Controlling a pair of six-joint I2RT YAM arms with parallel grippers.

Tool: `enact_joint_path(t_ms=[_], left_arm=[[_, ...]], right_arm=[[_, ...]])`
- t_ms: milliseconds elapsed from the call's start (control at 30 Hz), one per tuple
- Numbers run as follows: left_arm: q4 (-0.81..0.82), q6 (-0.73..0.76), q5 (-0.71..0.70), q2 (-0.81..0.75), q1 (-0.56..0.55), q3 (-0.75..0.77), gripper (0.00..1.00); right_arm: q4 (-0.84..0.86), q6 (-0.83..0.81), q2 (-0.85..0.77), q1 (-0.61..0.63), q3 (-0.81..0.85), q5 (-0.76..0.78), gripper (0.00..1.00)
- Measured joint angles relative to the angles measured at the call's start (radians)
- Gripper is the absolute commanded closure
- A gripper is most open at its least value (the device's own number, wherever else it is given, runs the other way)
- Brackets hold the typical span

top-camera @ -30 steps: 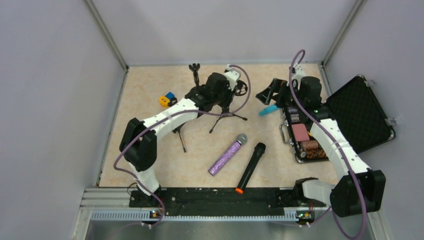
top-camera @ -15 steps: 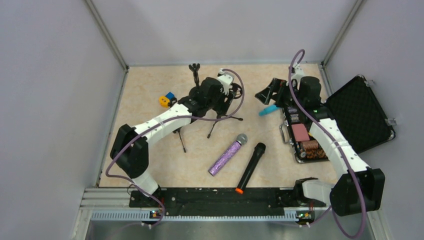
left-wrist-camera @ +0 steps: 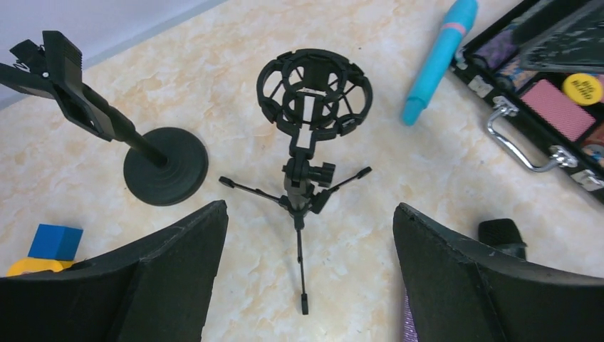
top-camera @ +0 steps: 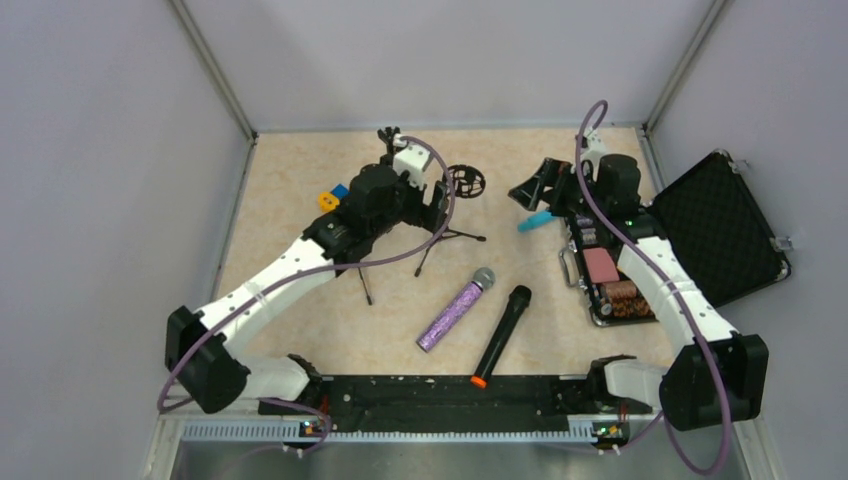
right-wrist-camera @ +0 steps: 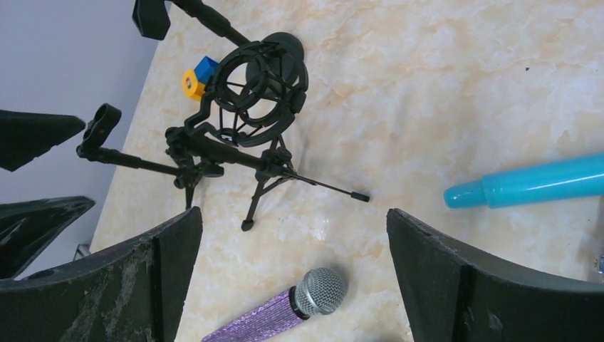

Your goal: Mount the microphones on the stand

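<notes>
A: Status on the mics?
B: None mounted. Purple microphone point(top-camera: 455, 310) and black microphone point(top-camera: 501, 335) lie side by side mid-table point(top-camera: 290, 250), close but not touching, heads pointing away from the arm bases. Light blue microphone point(top-camera: 540, 218) lies just beside the open case point(top-camera: 720, 225), near the right gripper point(top-camera: 541, 182).
A: Pincers?
B: Left gripper point(left-wrist-camera: 310, 208) stands wide with nothing between the jaws, looking down on the tripod stand point(left-wrist-camera: 303, 192) and its shock-mount cage point(left-wrist-camera: 313, 92). Right one is wide and empty too.
A: How do we expect the mics to handle?
B: Stiff cylinders, probably light to moderate, heavier toward the head. They lie flat, so they can roll if we nudge them. Blue and black look smooth, so likely slippery in the pads. We expect more bite on the glitter purple.
A: Grip point?
B: Mid-barrel, jaws across it, slightly toward the head for balance. We keep off the silver grille, since mesh likely dents.
A: And the stand?
B: That's our worry. The legs are thin, it looks light, and the cage looks springy. Pushing a barrel in could shove or tip it. We'd brace the stem below the cage with one arm and feed with the other.
A: Clip stand point(left-wrist-camera: 165, 165)?
B: It stands beside the tripod on a round base, clip on top. It looks steadier, but we'd have to force the clip open.
</notes>
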Motion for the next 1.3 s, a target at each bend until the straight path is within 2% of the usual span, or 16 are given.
enact_joint_path(t_ms=[167,200,233,433,600,767,1033,1300], left_arm=[[-0.003,-0.040,0.073,-0.118,0.000,-0.068,0.09],[-0.008,-0.050,0.089,-0.129,0.000,-0.080,0.02],[-0.015,-0.058,0.108,-0.140,0.000,-0.093,0.01],[-0.084,-0.124,0.182,-0.162,-0.015,-0.185,0.01],[-0.147,-0.176,0.209,-0.154,-0.068,-0.272,0.01],[-0.200,-0.216,0.197,-0.082,-0.169,-0.292,0.01],[-0.318,-0.274,0.093,0.116,-0.351,-0.246,0.04],[-0.354,-0.322,0.000,0.229,-0.419,-0.228,0.14]], right_arm=[[0.004,0.005,0.009,0.000,-0.002,-0.012,0.01],[0.004,0.006,0.011,0.000,-0.002,-0.014,0.01],[0.004,0.006,0.011,0.000,-0.002,-0.015,0.01],[0.011,0.006,0.011,0.000,-0.012,-0.021,0.01],[0.012,0.006,0.012,0.000,-0.013,-0.023,0.01],[0.013,0.006,0.022,0.000,-0.013,-0.025,0.01],[0.018,0.006,0.039,0.000,-0.013,-0.030,0.01],[0.025,0.006,0.044,0.000,-0.013,-0.033,0.01]])
